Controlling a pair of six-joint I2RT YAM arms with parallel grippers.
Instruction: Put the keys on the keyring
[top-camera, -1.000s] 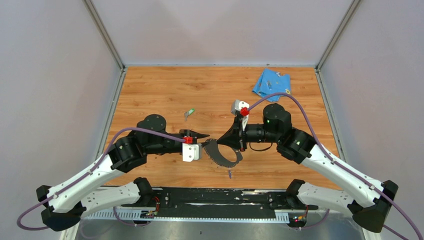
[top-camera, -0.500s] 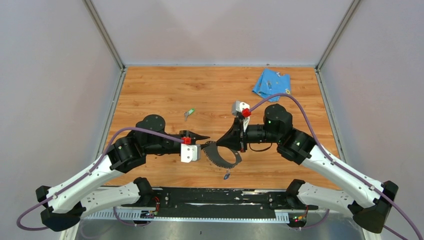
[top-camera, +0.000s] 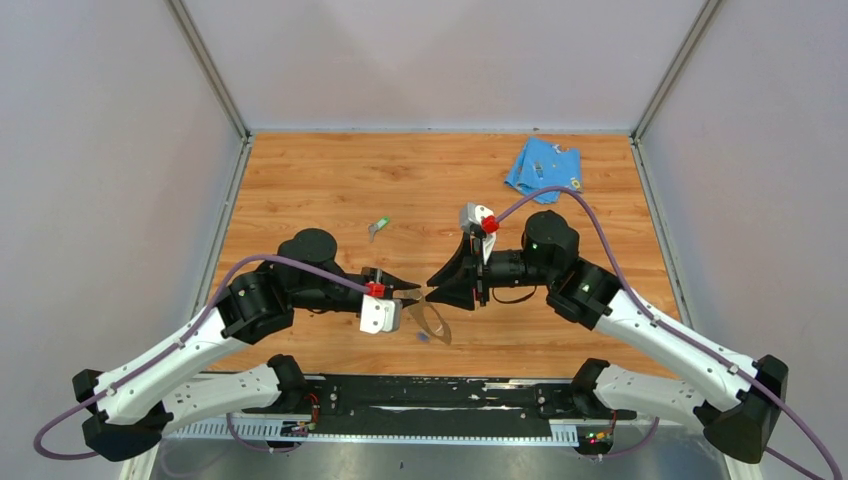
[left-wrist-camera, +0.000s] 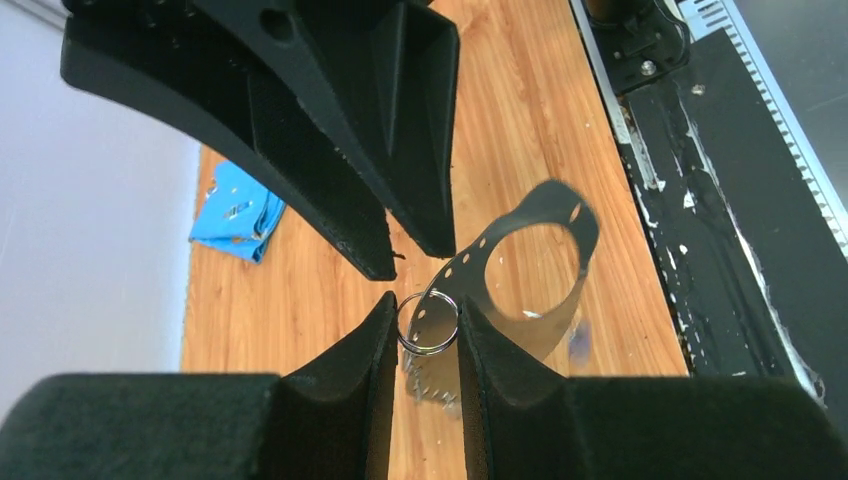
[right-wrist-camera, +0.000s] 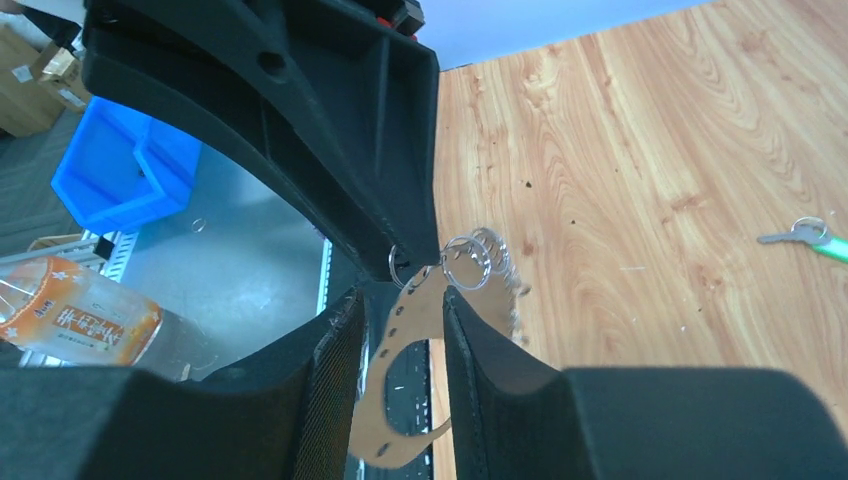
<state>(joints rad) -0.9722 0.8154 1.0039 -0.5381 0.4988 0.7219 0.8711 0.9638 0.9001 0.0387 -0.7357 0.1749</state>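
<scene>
**Right jaws released; keyring left hanging from the left gripper**

Since a second ago the right gripper (top-camera: 434, 284) has been opened. Its jaws, then pressed together on the band, are now seen apart in the right wrist view, with the band loose and blurred between them. The keyring (left-wrist-camera: 472, 258) was held out as a dark loop between both grippers. It has swung to a near edge-on hang at 6 o'clock of the left gripper (top-camera: 407, 293). The left jaws are clamped on the keyring at its perforated end, where a small wire ring (left-wrist-camera: 428, 322) is caught between the fingers. The arms themselves have barely been displaced.

The blue key (top-camera: 424, 338) is recorded only as a blurred spot just below the band, at 6 o'clock. It has been carried leftward with the swing. It is judged to dangle from the keyring, but threading cannot be confirmed. The green key (top-camera: 379, 228) lies on the table (top-camera: 300, 180) at 10 o'clock of the grippers, well apart and not yet threaded. The task is therefore judged half done at best.

A light-blue cloth (top-camera: 543, 166) is noted at 1 o'clock, near the far right corner and clear of the work. Two hazards are noted: the swinging band could be snagged by the open right jaws on withdrawal, and the grippers stand tip to tip with little room.
</scene>
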